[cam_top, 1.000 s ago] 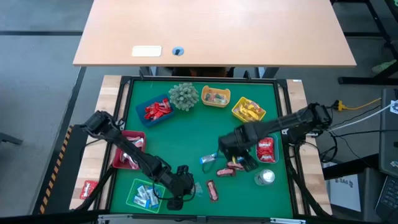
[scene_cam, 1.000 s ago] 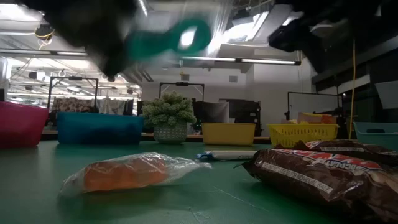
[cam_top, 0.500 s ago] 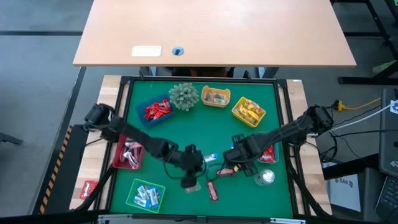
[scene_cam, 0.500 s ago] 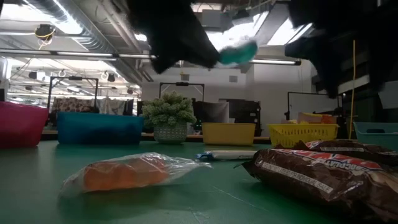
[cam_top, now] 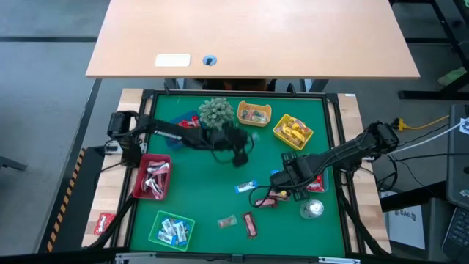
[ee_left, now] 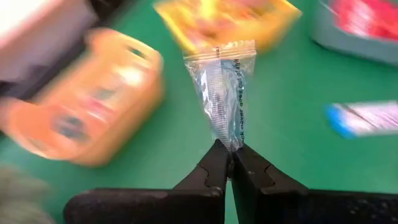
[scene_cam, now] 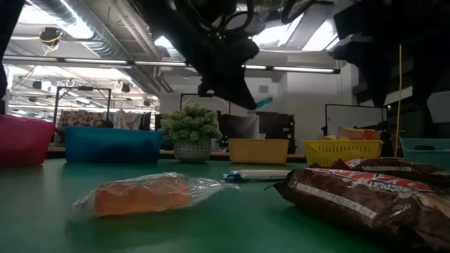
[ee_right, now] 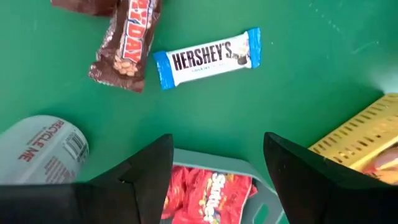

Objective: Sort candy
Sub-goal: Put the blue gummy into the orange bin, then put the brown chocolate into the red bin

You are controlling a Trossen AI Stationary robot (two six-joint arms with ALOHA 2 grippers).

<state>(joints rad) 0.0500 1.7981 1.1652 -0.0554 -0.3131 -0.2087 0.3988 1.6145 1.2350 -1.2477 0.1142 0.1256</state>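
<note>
- Your left pincer (ee_left: pixel 230 163) was pressed together on the crimped end of a clear-wrapped candy (ee_left: pixel 225 93), so the packet hung free ahead of the fingers; it was in the air over the far middle of the counter (cam_top: pixel 220 183), near the plant ball (cam_top: pixel 216 112). I judged that height was meant to carry it clear of the trays.
- From the left wrist view, the small orange tray (cam_top: pixel 253 114) and the yellow basket (cam_top: pixel 293 130) lay just ahead, so I took one of them as the likely drop point; which one, I could not tell.
- Your right pincer (ee_right: pixel 217 163) stood spread and empty above the right side, over the pale green tray (ee_right: pixel 211 163) of red packets, with a blue-and-white bar (ee_right: pixel 207 57) and a brown bar (ee_right: pixel 126 46) on the counter beyond it. It looked set for the next pick.
- Trays: the blue one (cam_top: pixel 183 130) at far left held red wrappers, the red one (cam_top: pixel 152 178) at left silvery ones, the green one (cam_top: pixel 171 229) at near left blue-white ones, and the yellow basket held yellow packets.
- Loose candy was left at near centre: an orange piece (scene_cam: pixel 140 196) in clear wrap and a dark brown bar (cam_top: pixel 250 224). A drink can stood at near right.
</note>
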